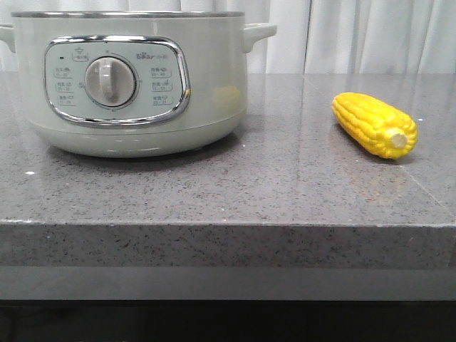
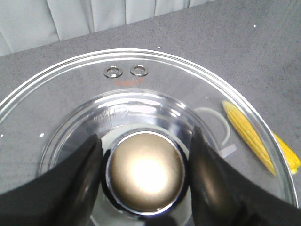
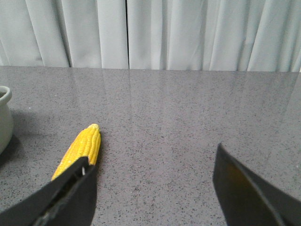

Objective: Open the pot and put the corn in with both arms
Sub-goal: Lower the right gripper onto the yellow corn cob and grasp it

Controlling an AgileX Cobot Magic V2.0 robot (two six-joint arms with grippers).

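**Lid knob framed, corn waiting on the counter**

While the pot (image 1: 135, 78) sits at the left of the grey stone counter (image 1: 285, 192), the corn (image 1: 375, 125) lies well apart to its right, stub end toward the camera. The left gripper (image 2: 145, 174) has a finger on either side of the glass lid's (image 2: 141, 89) brass knob (image 2: 146, 172), pinching it. The right gripper (image 3: 153, 193) hangs released above the counter, corn beside one finger.

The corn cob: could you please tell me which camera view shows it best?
The front view: the whole corn cob lies unobstructed on the countertop, kernels and stub end visible. The right wrist view has its near end hidden behind the right tool. The left wrist view shows it partly through the glass lid.
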